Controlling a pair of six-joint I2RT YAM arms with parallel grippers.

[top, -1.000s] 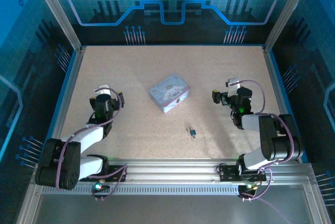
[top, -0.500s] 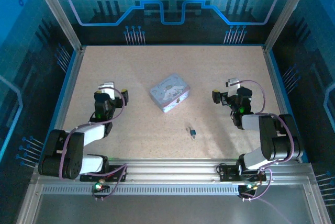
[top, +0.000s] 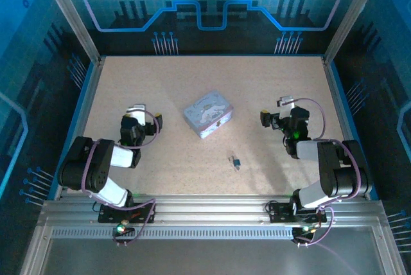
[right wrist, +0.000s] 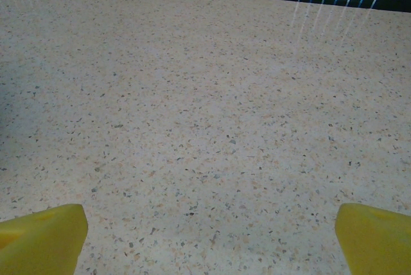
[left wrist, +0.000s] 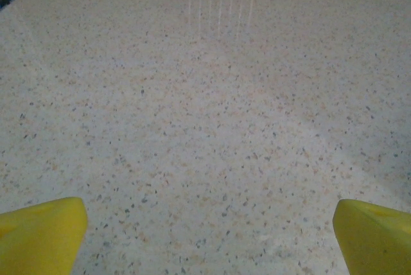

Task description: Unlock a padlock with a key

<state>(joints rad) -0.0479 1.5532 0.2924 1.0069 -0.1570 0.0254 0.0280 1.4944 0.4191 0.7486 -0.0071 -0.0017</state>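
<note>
The padlock [top: 236,160] is a tiny dark block lying on the speckled table, right of centre and toward the near edge. A thin sliver [top: 239,168] touching its near side looks like the key, but it is too small to be sure. My left gripper [top: 142,118] hovers low over the table's left side, far from the padlock; in the left wrist view this gripper [left wrist: 210,239] has yellow fingertips [left wrist: 42,233] spread wide over bare table. My right gripper [top: 276,117] is at the right side, up and to the right of the padlock, also open [right wrist: 210,239] over bare table.
A pale silvery-lilac tin box [top: 207,114] lies at an angle in the middle of the table, between the two grippers. Blue-lit frame walls [top: 88,88] border the table on the left, right and back.
The left arm has folded in, its elbow swinging up and right, and its gripper has shifted slightly right. The right arm, padlock and tin have not moved.
</note>
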